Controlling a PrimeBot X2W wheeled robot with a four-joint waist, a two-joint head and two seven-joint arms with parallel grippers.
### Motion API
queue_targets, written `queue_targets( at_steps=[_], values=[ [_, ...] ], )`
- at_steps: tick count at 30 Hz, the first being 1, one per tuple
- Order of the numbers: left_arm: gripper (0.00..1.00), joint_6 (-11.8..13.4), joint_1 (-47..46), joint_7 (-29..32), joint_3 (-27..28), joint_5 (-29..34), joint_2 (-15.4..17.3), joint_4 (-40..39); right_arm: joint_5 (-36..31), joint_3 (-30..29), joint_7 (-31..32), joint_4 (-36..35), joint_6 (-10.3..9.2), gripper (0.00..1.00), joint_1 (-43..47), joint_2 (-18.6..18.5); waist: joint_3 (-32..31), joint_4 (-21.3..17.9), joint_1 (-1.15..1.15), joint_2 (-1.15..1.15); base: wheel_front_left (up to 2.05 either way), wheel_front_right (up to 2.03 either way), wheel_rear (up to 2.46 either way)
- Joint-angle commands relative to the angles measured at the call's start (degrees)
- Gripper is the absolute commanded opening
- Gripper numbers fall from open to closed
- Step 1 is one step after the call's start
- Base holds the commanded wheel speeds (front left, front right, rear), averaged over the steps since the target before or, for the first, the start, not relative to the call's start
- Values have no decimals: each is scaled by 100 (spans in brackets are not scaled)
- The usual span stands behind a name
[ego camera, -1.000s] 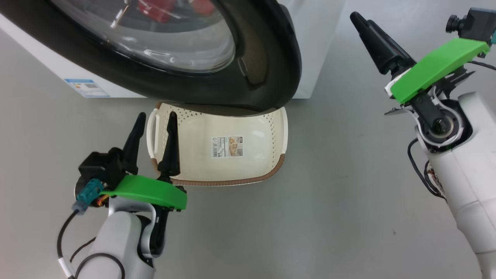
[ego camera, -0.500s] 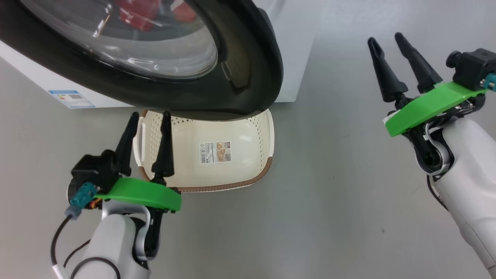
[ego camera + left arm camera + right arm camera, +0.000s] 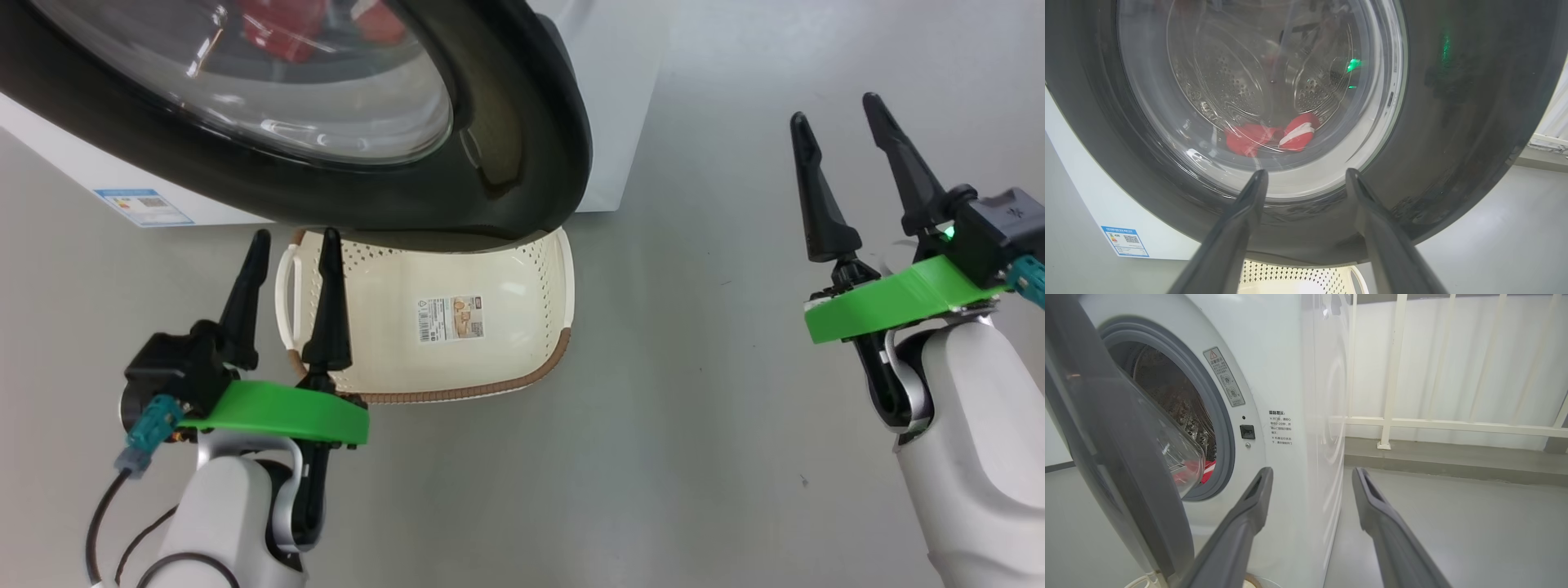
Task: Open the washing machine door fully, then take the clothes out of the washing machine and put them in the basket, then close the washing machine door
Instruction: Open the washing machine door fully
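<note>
The left jaws, at the lower left of the head view, are standing spread apart and gripping nothing. Their dark fingers [image 3: 330,302] are pointing up toward the door [image 3: 522,163], and the inner finger is crossing the basket just right of its left handle in that view.

A blue sticker [image 3: 143,207] is showing on the washer [image 3: 608,98], low on its front.

The basket is sitting on the grey floor [image 3: 694,457], just right of the left jaws and partly under the door's black rim.

The door is hanging partly open over the basket. In the left wrist view its glass is sitting straight ahead of the fingers, with the red clothes [image 3: 1267,139] lying behind it in the drum [image 3: 1229,81], beyond the fingertips.

The right wrist view is showing a gap between the door [image 3: 1139,506] and the grey ring [image 3: 1224,428], with a bit of the clothes [image 3: 1208,471] low in the opening.

The right jaws, at the right of the head view, are likewise spread and empty, hovering well apart from the door and pointing past the washer's corner toward a white railing [image 3: 1392,375].
</note>
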Motion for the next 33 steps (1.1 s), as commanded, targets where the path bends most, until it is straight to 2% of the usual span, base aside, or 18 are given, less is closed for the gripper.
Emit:
queue_targets(
  at_steps=[1, 8, 16, 26, 33],
  values=[
    [100, -46, 104, -44, 187, 69, 149, -208, -194, -43, -35, -336, 26, 100, 165, 93, 14, 7, 0, 0, 0, 0, 0],
    [100, -53, 162, -44, 166, -4, 148, -229, -431, -462, -35, -943, 26, 100, 744, 403, 16, 33, 0, 0, 0, 0, 0],
    [100, -51, 173, -44, 86, -45, 147, -176, -449, -434, -36, -1261, 26, 100, 1222, 499, -27, 76, 0, 0, 0, 0, 0],
    [100, 8, 241, -44, 12, -52, 147, -153, -644, -355, -36, -1322, 26, 100, 1364, 509, -93, 98, 0, 0, 0, 0, 0],
    [100, 28, 261, -44, -4, -53, 147, -125, -453, -279, -36, -1222, 26, 100, 1387, 510, -138, 111, 0, 0, 0, 0, 0]
  ],
)
